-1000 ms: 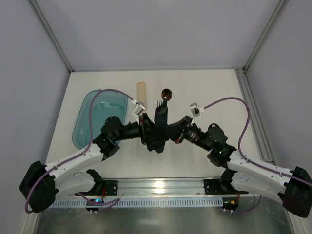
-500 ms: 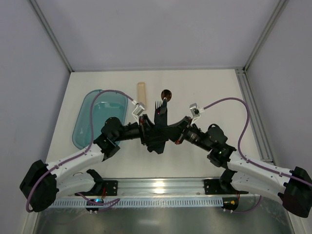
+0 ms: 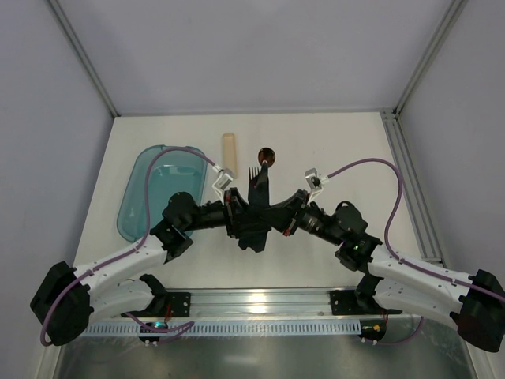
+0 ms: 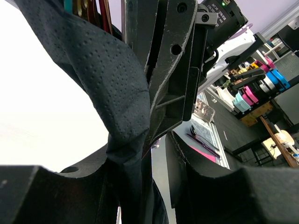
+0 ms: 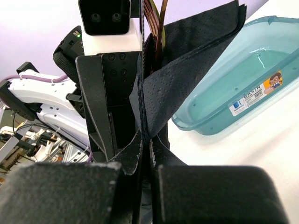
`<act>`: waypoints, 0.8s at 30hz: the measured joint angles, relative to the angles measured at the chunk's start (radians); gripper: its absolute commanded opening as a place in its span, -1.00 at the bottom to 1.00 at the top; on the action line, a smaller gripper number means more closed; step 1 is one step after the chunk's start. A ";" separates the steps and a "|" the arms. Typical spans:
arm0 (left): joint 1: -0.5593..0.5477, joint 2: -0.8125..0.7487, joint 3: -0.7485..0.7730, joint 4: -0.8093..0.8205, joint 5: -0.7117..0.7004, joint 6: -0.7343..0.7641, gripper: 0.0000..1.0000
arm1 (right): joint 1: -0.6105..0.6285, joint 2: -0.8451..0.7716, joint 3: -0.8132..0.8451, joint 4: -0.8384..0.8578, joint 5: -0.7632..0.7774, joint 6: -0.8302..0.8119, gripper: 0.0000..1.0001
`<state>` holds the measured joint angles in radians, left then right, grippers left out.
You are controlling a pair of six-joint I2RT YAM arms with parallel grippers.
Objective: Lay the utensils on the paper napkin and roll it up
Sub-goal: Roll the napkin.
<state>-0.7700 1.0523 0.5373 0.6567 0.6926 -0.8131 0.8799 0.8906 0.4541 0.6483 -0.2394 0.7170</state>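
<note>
The dark navy paper napkin [image 3: 259, 194] is lifted off the table at the centre, folded around the copper utensils. A spoon bowl [image 3: 267, 154] and fork tines [image 3: 254, 170] stick out of its far end. My right gripper [image 3: 268, 213] is shut on the napkin's folded edge, and its jaws pinch the layers [image 5: 147, 136]. My left gripper [image 3: 246, 213] faces it from the left with its jaws slightly apart [image 4: 159, 156]. The napkin [image 4: 107, 79] drapes against its left finger. Copper handles show above the napkin in the right wrist view [image 5: 156, 18] and the left wrist view [image 4: 96, 9].
A translucent teal plastic tub [image 3: 146, 197] stands at the left and also shows in the right wrist view [image 5: 233, 88]. A pale wooden stick [image 3: 229, 148] lies behind the grippers. Both arms meet over the middle of the table.
Both grippers and the napkin bundle have stayed nearly in place. The spoon bowl sits a little lower in the top view. The right gripper is still shut, but the left gripper has closed a little.
</note>
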 measured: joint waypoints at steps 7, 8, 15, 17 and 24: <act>0.000 -0.005 -0.003 -0.018 -0.005 0.011 -0.02 | 0.000 0.000 0.000 -0.006 0.005 0.000 -0.92; 0.000 -0.005 -0.005 -0.028 -0.009 0.013 0.00 | 0.000 0.000 0.000 -0.005 0.011 0.000 -0.92; 0.000 -0.005 -0.019 -0.075 -0.019 0.021 -0.04 | 0.000 0.000 0.000 -0.005 0.024 0.000 -0.92; 0.000 -0.005 -0.019 -0.077 -0.022 0.026 -0.04 | 0.000 0.000 0.000 -0.004 0.024 0.000 -0.92; 0.000 -0.005 -0.019 -0.079 -0.030 0.030 -0.10 | 0.000 0.016 0.000 0.002 0.027 0.002 -0.92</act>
<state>-0.7700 1.0473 0.5182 0.5781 0.6628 -0.7834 0.8795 0.9062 0.4538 0.6498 -0.2119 0.7185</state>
